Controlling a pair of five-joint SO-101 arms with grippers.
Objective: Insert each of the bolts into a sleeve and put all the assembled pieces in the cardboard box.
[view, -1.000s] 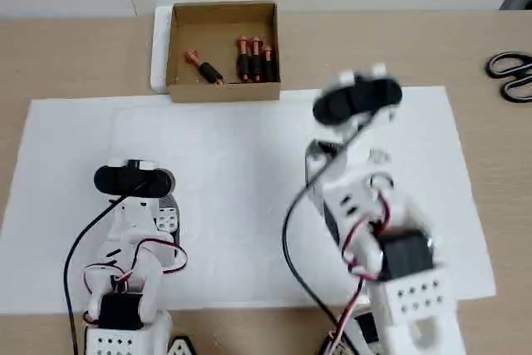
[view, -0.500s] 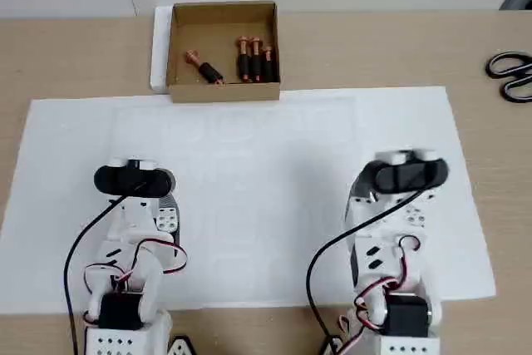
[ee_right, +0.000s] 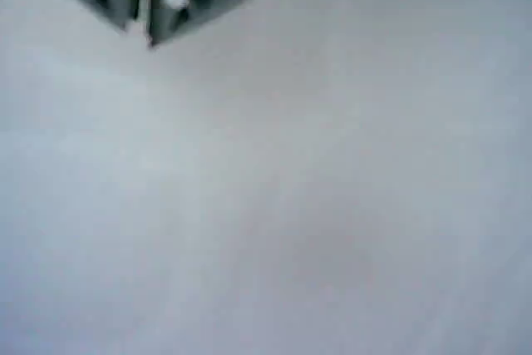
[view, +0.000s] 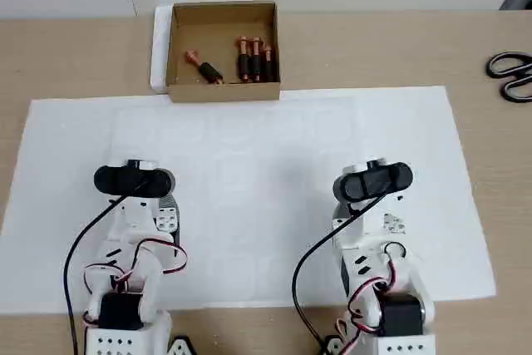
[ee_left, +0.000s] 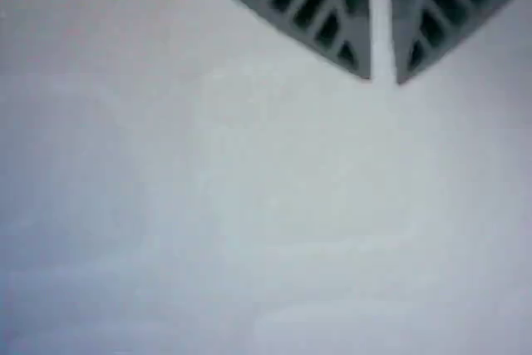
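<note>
The white sheet [view: 249, 147] covers the table, with the cardboard box [view: 223, 11] just beyond its edge at 11 o'clock. In the box, three assembled pieces [view: 255, 60] lie side by side, long axes running 12 to 6 with orange heads at 12, and a fourth piece [view: 204, 67] slants with its head toward 10. The left gripper [ee_left: 381, 72] and right gripper [ee_right: 141, 32] hang over the sheet, fingers pressed together on nothing.

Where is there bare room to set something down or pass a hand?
The white sheet is bare from the cardboard box down to the two arms, and between them. Bare table also lies between the box and the scissors. Crowded: inside the box, where four assembled pieces lie.
</note>
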